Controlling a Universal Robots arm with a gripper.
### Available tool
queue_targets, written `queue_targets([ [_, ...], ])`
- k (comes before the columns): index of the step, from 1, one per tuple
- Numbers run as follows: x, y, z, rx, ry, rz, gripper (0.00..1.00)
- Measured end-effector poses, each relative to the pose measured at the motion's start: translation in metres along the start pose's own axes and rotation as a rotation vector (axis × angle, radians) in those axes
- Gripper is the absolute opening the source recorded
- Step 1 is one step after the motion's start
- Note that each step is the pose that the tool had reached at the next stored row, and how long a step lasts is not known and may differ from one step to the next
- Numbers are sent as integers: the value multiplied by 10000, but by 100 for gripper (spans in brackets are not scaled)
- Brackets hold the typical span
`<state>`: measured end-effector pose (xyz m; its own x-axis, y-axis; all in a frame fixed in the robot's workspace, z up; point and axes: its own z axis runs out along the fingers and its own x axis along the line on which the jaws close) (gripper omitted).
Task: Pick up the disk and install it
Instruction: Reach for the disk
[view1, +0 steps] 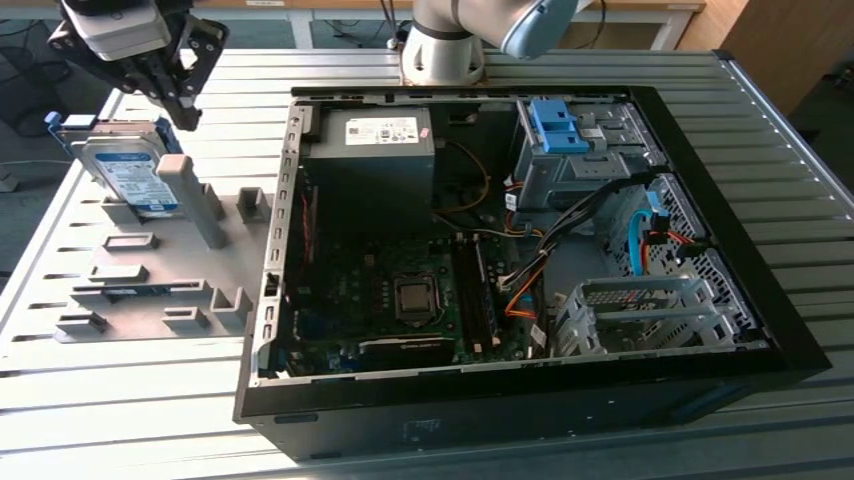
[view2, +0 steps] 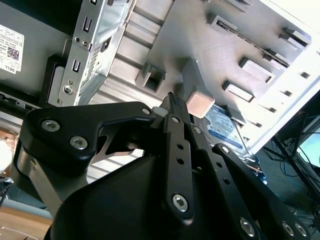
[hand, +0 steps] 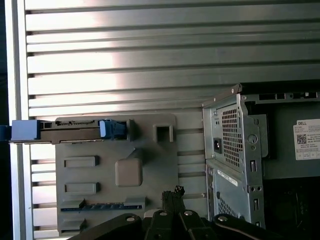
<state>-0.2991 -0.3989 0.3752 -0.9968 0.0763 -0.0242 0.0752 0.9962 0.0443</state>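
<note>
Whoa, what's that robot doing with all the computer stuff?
A robot arm is working beside an open computer case on a metal table. Its gripper hangs above a grey holder plate, close to the disk, which stands on its edge in that plate, to the exterior view's left of the case. The fingers are shut, hold nothing and are apart from the disk. So the disk is not picked up yet and is not in the computer.

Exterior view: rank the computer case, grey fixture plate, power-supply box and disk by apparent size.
1. computer case
2. grey fixture plate
3. power-supply box
4. disk, though it stands on edge on the plate, so foreshortening may make it look smaller than it is.
</note>
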Motion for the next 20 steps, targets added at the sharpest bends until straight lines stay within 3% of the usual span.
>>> queue_targets([
  [6, 54, -2, 3, 0, 0, -2, 11],
  [20, 355, 58, 19, 0, 1, 0, 11],
])
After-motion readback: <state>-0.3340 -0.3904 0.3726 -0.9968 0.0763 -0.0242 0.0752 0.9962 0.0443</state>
